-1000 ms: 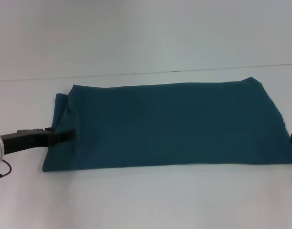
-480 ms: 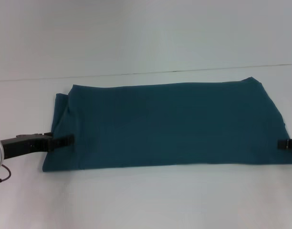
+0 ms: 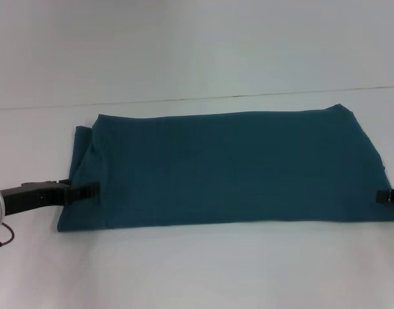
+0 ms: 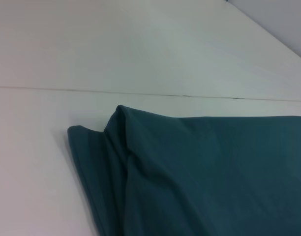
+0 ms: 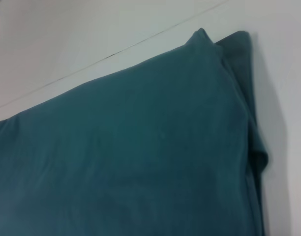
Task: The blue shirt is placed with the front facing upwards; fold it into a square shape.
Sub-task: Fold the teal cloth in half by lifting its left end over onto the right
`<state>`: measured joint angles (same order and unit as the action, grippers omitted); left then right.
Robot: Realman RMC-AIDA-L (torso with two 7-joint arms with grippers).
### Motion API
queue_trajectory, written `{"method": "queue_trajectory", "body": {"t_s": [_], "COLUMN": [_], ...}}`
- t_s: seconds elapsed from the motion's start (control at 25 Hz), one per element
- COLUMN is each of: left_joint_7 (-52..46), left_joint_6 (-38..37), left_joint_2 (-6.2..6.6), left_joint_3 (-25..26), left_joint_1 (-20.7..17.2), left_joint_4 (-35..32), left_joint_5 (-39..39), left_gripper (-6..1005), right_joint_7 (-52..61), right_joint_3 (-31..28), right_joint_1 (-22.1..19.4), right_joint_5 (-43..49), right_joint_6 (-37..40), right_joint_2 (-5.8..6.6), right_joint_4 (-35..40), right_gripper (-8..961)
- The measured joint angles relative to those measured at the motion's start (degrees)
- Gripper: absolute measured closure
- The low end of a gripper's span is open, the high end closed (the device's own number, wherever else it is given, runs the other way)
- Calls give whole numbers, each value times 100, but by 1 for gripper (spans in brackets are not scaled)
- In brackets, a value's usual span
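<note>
The blue shirt (image 3: 229,167) lies on the white table as a long, flat, folded band running left to right, plain side up with no lettering showing. My left gripper (image 3: 86,190) reaches in low from the left and rests at the shirt's left end, near the front corner. At the opposite end, my right gripper (image 3: 381,196) pokes in from the frame edge at the shirt's right border. The left wrist view shows the layered left end of the shirt (image 4: 204,172). Its right end with stacked folds (image 5: 126,147) fills the right wrist view.
The white table (image 3: 197,270) spreads on all sides of the shirt. A thin seam line (image 3: 248,96) crosses it just behind the shirt. A dark cable (image 3: 2,237) hangs by my left arm at the left edge.
My left gripper dropped slightly and levelled out at the shirt's left end. My right gripper slid inward to the shirt's right border. The shirt has not moved.
</note>
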<state>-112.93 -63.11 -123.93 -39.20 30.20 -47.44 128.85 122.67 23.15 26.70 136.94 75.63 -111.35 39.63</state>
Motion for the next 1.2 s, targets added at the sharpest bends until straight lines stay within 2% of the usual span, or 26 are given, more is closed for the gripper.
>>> {"method": "queue_trajectory", "body": {"t_s": [0.2, 0.52, 0.88, 1.2], "left_joint_7": [6, 36, 53, 53], "left_joint_6": [0, 1, 9, 11], "left_joint_2": [0, 0, 0, 0], "left_joint_3": [0, 0, 0, 0], "left_joint_1": [1, -6, -6, -21], "left_joint_4": [12, 24, 25, 66], "left_joint_5": [0, -9, -5, 8], "left_gripper": [249, 249, 249, 249], "right_joint_7": [-23, -85, -92, -75], "right_joint_3": [-3, 14, 58, 14], "right_joint_1": [0, 41, 45, -3], "right_joint_5": [0, 0, -2, -22], "right_joint_6": [-89, -196, -121, -171], "right_joint_2": [-5, -118, -141, -131], "right_joint_4": [-17, -35, -34, -34], "right_gripper": [178, 179, 179, 415]}}
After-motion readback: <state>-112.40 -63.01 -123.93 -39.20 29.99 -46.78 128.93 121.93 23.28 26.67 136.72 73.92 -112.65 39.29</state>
